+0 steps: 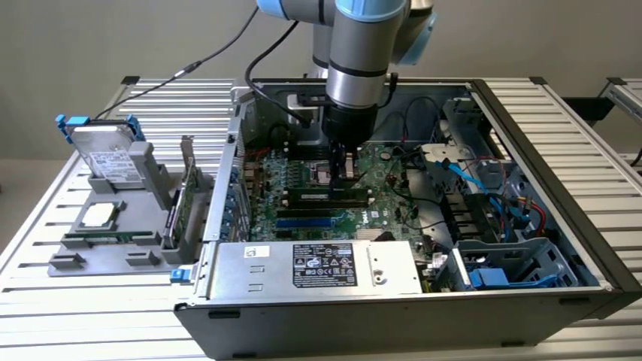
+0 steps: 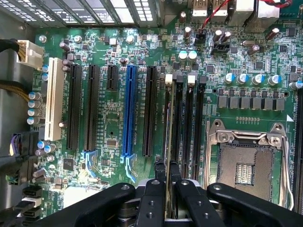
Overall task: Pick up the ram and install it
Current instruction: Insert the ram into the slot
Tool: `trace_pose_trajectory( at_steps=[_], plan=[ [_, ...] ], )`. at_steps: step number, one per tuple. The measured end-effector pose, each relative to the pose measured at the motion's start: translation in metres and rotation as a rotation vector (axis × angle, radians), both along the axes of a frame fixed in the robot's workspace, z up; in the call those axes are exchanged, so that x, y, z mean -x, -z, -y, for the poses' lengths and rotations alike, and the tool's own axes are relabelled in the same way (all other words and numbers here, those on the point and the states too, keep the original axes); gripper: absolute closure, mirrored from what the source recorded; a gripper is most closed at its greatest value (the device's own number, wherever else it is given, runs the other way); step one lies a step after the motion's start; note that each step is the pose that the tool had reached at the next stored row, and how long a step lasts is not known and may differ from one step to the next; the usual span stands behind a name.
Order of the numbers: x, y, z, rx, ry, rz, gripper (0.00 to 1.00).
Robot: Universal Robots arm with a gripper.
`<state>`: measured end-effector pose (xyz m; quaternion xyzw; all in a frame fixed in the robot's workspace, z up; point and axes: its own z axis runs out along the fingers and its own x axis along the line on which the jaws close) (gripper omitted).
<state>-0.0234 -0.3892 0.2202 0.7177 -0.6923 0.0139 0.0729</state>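
So the gripper (image 2: 166, 189) is pinching the ram (image 2: 167, 127) right between its two fingers (image 2: 152, 194), jaws sitting almost closed with just the stick's thickness between them. From the wrist view the ram is showing up edge-on, a thin greenish strip running along the outermost of the black memory slots (image 2: 187, 123), next to the CPU socket (image 2: 244, 163). I can't tell if it's touching the slot. In the exterior view the arm (image 1: 356, 68) is pointing straight down into the open case (image 1: 561, 188), over the motherboard (image 1: 301, 177).
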Motion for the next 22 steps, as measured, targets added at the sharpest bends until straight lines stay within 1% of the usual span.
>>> trace_pose_trajectory(
  at_steps=[22],
  plan=[
    [0.0,0.0005,-0.0002,0.0014,-0.012,0.0001,0.86]
  ],
)
